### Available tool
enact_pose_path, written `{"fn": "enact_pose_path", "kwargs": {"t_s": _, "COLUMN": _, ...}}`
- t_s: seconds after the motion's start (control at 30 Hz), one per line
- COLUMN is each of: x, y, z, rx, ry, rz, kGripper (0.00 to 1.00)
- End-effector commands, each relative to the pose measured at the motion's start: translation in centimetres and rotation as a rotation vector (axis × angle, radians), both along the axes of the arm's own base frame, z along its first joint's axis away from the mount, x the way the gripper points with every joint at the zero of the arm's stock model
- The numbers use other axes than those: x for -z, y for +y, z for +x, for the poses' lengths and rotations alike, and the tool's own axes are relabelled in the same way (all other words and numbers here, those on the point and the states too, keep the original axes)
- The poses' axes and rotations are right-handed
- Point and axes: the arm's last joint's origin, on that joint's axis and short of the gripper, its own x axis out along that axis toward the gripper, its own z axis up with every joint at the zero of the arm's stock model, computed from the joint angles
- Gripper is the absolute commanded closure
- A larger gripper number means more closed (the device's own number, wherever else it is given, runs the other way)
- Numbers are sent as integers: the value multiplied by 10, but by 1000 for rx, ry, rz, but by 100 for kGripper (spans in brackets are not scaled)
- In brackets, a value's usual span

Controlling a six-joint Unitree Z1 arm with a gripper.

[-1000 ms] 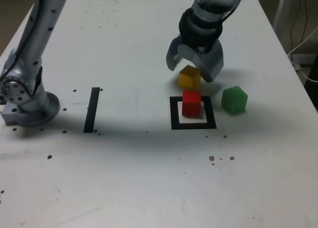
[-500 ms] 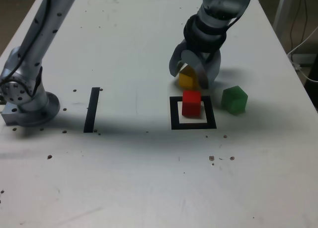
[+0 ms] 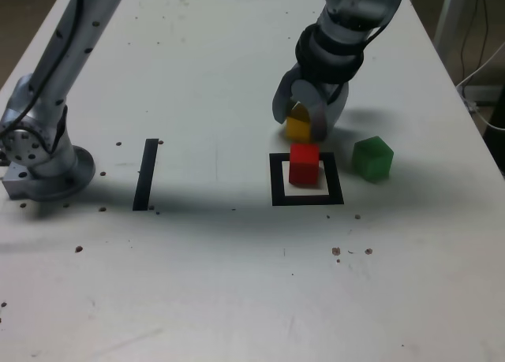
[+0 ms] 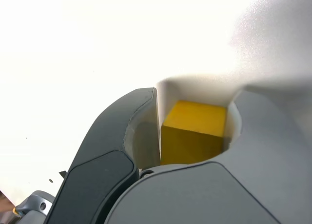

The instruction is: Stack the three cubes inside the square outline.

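Note:
In the exterior view my gripper (image 3: 301,123) stands low over the table just behind the square outline (image 3: 276,181), its jaws closed around the yellow cube (image 3: 297,128). The wrist view shows the yellow cube (image 4: 195,131) held tight between the two dark fingers (image 4: 107,151). The red cube (image 3: 304,163) sits inside the outline, towards its far edge. The green cube (image 3: 372,158) rests on the table just off the outline's side, at the exterior view's right.
A straight black strip (image 3: 146,174) lies on the white table at the exterior view's left. The arm's base (image 3: 39,161) stands at the left edge. Small dark specks dot the tabletop. Cables hang beyond the table's right edge.
The jaws have come down around the yellow cube and closed in from wide apart onto its sides. The red and green cubes have not moved.

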Motion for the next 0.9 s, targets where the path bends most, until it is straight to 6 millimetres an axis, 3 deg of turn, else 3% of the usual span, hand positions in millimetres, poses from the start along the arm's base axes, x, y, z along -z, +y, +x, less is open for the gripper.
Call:
{"fn": "enact_pose_path", "kwargs": {"t_s": 0.0, "x": -8, "y": -1, "z": -1, "rx": -1, "ry": -13, "rz": -4, "kGripper": 72}}
{"fn": "enact_pose_path", "kwargs": {"t_s": 0.23, "x": -37, "y": -9, "z": -8, "rx": -27, "ry": -52, "rz": 4, "kGripper": 72}}
{"fn": "enact_pose_path", "kwargs": {"t_s": 0.53, "x": -76, "y": -35, "z": -21, "rx": -104, "ry": -81, "rz": 25, "kGripper": 72}}
{"fn": "enact_pose_path", "kwargs": {"t_s": 0.87, "x": -81, "y": -60, "z": -23, "rx": -249, "ry": -98, "rz": -20, "kGripper": 72}}
